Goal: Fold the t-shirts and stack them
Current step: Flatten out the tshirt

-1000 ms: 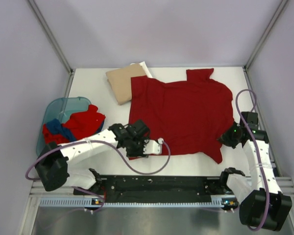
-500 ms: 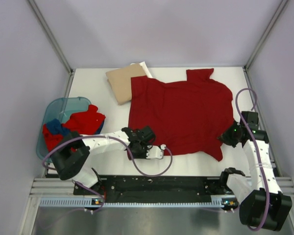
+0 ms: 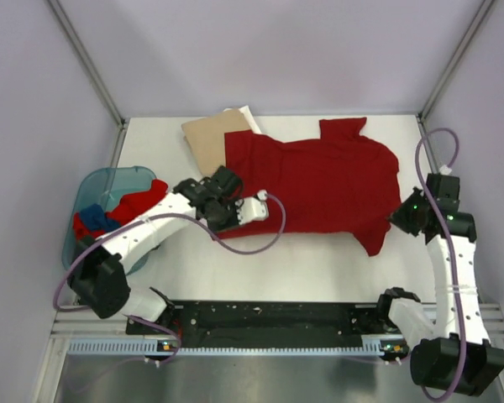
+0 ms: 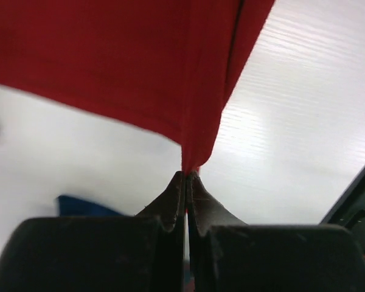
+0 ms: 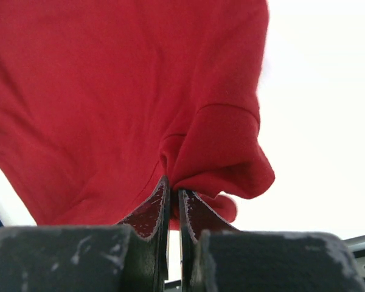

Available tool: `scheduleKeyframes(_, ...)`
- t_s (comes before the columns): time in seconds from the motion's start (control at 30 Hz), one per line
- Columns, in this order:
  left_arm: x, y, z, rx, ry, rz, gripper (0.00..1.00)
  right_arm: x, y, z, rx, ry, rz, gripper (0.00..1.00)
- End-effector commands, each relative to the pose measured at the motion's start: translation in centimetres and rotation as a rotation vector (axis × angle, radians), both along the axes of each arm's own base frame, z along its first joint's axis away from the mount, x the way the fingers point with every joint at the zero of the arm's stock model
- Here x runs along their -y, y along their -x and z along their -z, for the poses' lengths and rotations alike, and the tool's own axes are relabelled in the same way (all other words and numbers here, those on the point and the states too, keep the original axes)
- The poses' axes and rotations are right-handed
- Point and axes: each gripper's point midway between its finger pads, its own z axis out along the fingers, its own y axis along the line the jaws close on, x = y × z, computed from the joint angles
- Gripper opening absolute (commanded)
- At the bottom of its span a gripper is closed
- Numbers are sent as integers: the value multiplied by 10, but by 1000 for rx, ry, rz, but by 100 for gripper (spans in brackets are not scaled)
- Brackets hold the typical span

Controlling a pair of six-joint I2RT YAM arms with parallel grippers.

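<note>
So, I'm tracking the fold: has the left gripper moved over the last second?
Yes. The left gripper, pinching the dark red t-shirt hem, moved away from the black base rail toward the tan shirt.

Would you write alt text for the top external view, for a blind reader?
A dark red t-shirt lies on the table, its near edge pinched by the left gripper at one corner and the right gripper near the other. A teal tub of clothes sits left.

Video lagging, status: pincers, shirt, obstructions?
Left pincer, right pincer shut on dark red t-shirt. Near edge held up. Tan t-shirt touching far-left corner; tub apart.
</note>
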Motion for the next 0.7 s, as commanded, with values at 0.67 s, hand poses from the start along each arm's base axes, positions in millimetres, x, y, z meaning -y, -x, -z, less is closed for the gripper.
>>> scheduleKeyframes(0.67,-40,4,-400,764,651,-196,0,-20,76,-374,959,320,-143,0)
